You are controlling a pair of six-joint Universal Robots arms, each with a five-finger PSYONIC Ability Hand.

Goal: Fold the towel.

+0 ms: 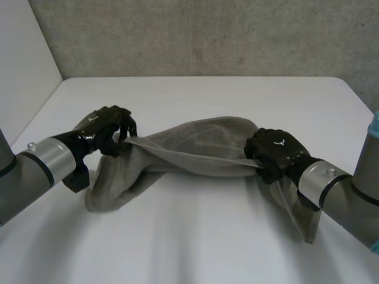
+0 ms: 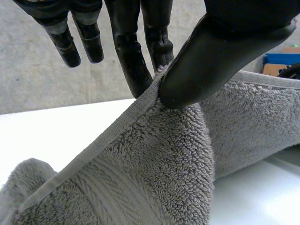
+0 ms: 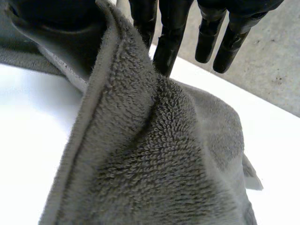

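A grey terry towel (image 1: 189, 151) hangs bunched between my two hands above the white table (image 1: 201, 94), its ends drooping onto the tabletop. My left hand (image 1: 109, 127) pinches the towel's hemmed edge at its left end. In the left wrist view the thumb (image 2: 211, 56) presses the towel (image 2: 154, 173) hem against the fingers (image 2: 136, 70). My right hand (image 1: 273, 152) grips the towel's right end. In the right wrist view the towel (image 3: 154, 154) edge is clamped between the thumb (image 3: 51, 28) and the fingers (image 3: 168, 42).
A grey concrete wall (image 1: 201, 35) stands behind the table. A white panel (image 1: 23, 65) borders the table at the far left. A blue box (image 2: 281, 58) lies beyond the towel in the left wrist view.
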